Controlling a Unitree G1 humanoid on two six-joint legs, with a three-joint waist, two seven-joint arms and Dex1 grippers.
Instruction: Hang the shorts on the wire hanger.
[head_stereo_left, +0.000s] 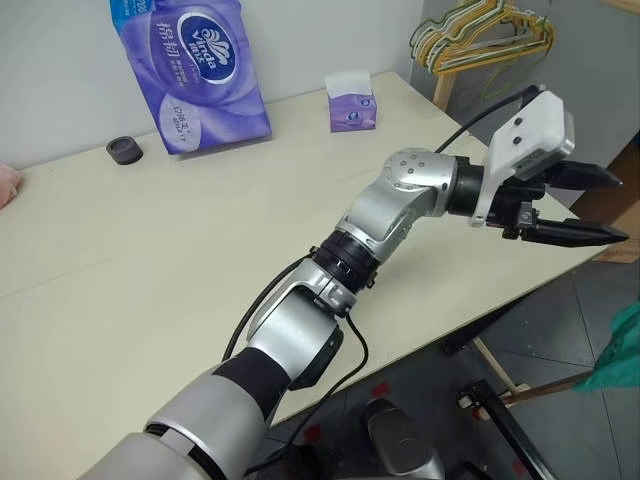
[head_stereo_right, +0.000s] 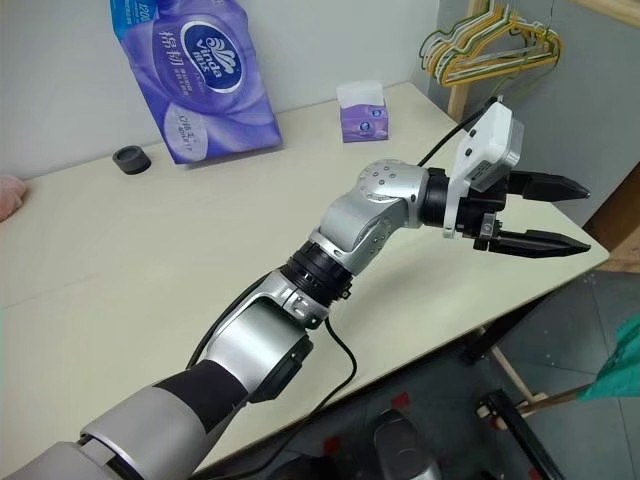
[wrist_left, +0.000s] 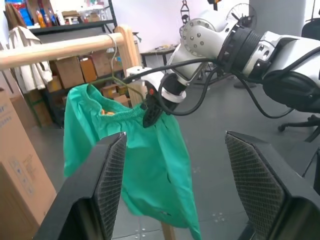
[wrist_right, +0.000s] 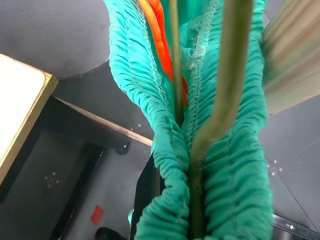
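The teal-green shorts (wrist_left: 145, 165) hang below a wooden rail (wrist_left: 60, 50), bunched at the gathered waistband (wrist_right: 165, 150), where the orange drawstring (wrist_right: 157, 40) shows. The thin olive wire hanger (wrist_right: 220, 100) runs through the waistband, and its hook (wrist_left: 115, 47) sits over the rail. My right gripper (wrist_left: 150, 112) is shut on the waistband beside the wire. My left gripper (head_stereo_left: 618, 208) is open and holds nothing. It points level toward the shorts from past the table's right edge, well short of them. A corner of the shorts (head_stereo_left: 625, 350) shows at the right.
A bunch of yellow and green hangers (head_stereo_left: 480, 35) hangs at the back right. On the cream table (head_stereo_left: 150, 260) are a purple tissue pack (head_stereo_left: 190, 70), a small tissue box (head_stereo_left: 352, 102) and a black cap (head_stereo_left: 125, 150). A cardboard box (wrist_left: 20, 165) stands beside the rail's post (wrist_left: 131, 55).
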